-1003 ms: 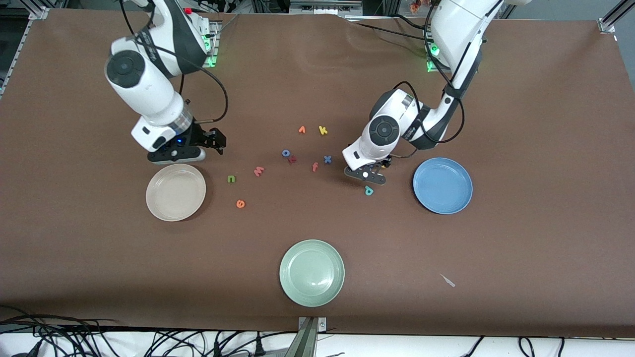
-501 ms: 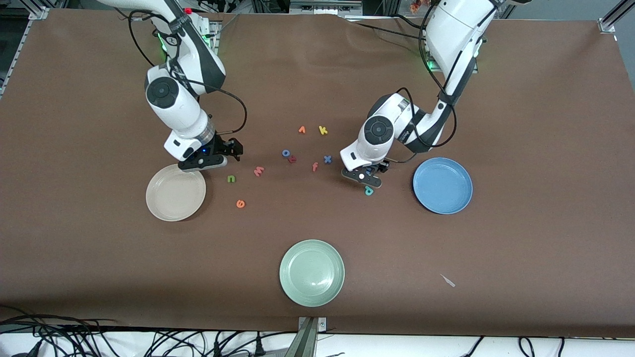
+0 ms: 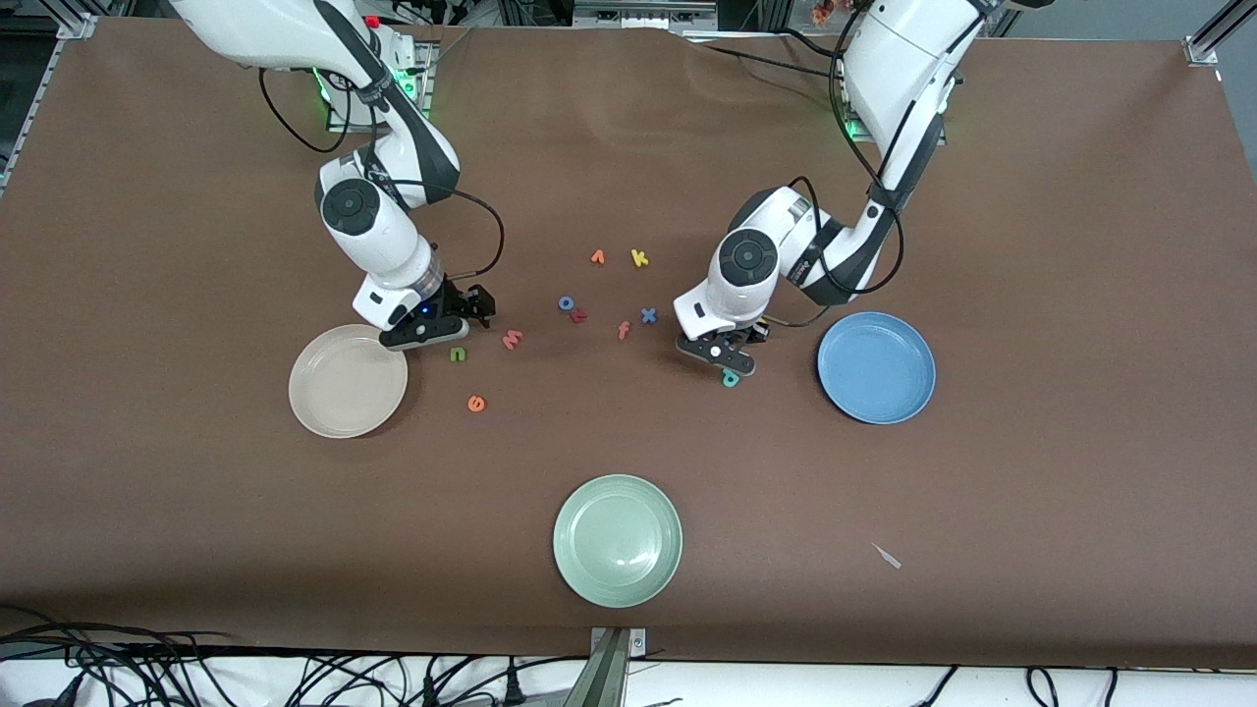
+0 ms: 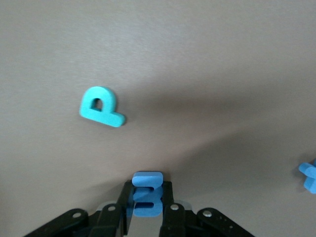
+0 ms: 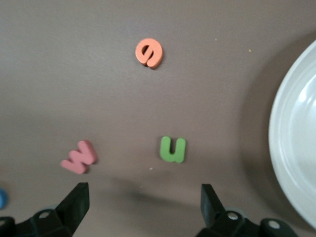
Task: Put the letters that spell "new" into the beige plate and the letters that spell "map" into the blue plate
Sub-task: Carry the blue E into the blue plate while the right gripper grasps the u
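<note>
My left gripper (image 3: 722, 355) is shut on the blue m (image 4: 146, 195), low at the table and next to the teal p (image 4: 101, 106) (image 3: 730, 377). The blue plate (image 3: 876, 367) lies toward the left arm's end of the table and holds nothing. My right gripper (image 3: 432, 329) is open (image 5: 143, 202) over the table, near the beige plate (image 3: 344, 388) (image 5: 296, 138) and just behind the green n (image 3: 458, 354) (image 5: 173, 149). Near the n lie the pink w (image 3: 512, 340) (image 5: 79, 157) and the orange e (image 3: 476, 403) (image 5: 149, 52).
Other loose letters lie mid-table: orange v (image 3: 597, 257), yellow k (image 3: 639, 258), blue o (image 3: 567, 303), pink-red f (image 3: 623, 331), blue x (image 3: 648, 315) (image 4: 310, 174). A pale green plate (image 3: 618, 540) lies nearer the front camera. A small scrap (image 3: 887, 556) lies beside it.
My left gripper has closed on the blue m. The right arm has swung from beside the beige plate toward the green n and come lower, still open.
</note>
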Action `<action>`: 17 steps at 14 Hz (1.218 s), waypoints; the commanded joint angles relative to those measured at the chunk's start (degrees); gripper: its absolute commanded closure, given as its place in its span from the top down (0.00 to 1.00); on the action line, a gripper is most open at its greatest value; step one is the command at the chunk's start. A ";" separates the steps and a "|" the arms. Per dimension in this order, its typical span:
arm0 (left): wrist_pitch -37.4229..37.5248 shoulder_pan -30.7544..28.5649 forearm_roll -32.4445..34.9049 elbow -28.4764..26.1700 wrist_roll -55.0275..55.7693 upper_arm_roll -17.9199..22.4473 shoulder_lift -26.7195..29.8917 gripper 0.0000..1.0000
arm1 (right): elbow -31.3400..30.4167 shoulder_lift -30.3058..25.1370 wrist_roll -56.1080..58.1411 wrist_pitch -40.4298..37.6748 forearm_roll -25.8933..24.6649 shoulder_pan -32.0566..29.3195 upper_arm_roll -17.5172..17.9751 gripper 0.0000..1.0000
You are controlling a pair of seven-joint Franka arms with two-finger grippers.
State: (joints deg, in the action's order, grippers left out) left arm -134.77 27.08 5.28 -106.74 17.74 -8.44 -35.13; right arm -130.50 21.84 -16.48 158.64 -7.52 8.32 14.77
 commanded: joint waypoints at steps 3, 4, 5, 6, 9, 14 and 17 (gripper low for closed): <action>13.64 -2.45 1.84 1.71 -1.04 0.97 7.43 0.00 | 0.07 2.07 -0.75 3.78 -6.02 0.03 -2.73 0.99; 15.66 -3.95 2.28 1.71 -1.30 0.88 8.40 0.00 | 0.16 2.16 -0.75 3.78 -5.93 0.03 -2.73 0.99; 17.42 -5.96 2.89 1.71 -3.22 0.71 9.02 0.00 | 0.33 2.59 -0.83 3.78 -5.84 0.20 -2.73 0.98; 17.96 -7.37 2.90 1.53 -6.46 0.53 9.02 0.00 | 0.77 2.94 -1.09 3.78 -5.84 0.20 -2.73 0.97; 18.75 -11.77 2.90 0.48 -11.76 0.80 8.68 0.02 | 1.56 3.82 -3.38 3.69 -6.19 1.96 -3.08 0.95; 18.23 -18.90 4.21 -1.54 -14.05 0.80 6.22 0.06 | 3.06 6.29 -3.91 3.78 -6.28 3.36 -4.04 0.81; 18.14 -20.66 4.13 -2.24 -14.14 0.71 4.19 0.12 | 3.93 6.64 -3.82 3.69 -6.28 5.38 -6.24 0.64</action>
State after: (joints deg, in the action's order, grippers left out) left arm -116.37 7.29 7.64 -108.28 3.84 -6.88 -30.24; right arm -127.99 27.30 -18.86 161.72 -12.53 11.81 10.20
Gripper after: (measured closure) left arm 0.731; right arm 0.242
